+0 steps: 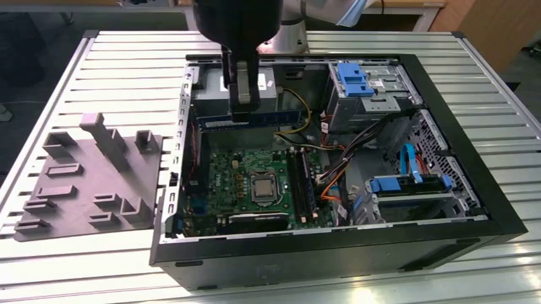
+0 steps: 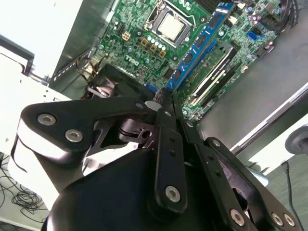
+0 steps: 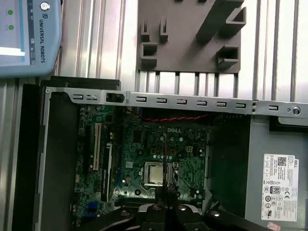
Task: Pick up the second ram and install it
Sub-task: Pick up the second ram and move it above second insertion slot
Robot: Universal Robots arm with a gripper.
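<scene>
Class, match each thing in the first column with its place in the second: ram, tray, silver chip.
1 ram
2 tray
3 silver chip

A on the motherboard
B on the table beside the case
C clamped in the gripper above the case

Pairs: 1-C, 2-B, 3-A

The robot's gripper (image 2: 165,95) was matte black in the second wrist view, its broad linkage bars (image 2: 82,120) pinned with round silver screws (image 2: 173,193); in the exterior view, slim dark fingers (image 1: 247,95) joined a glossy black wrist housing (image 1: 237,22) beside a silver-grey arm section (image 1: 287,33)
</scene>
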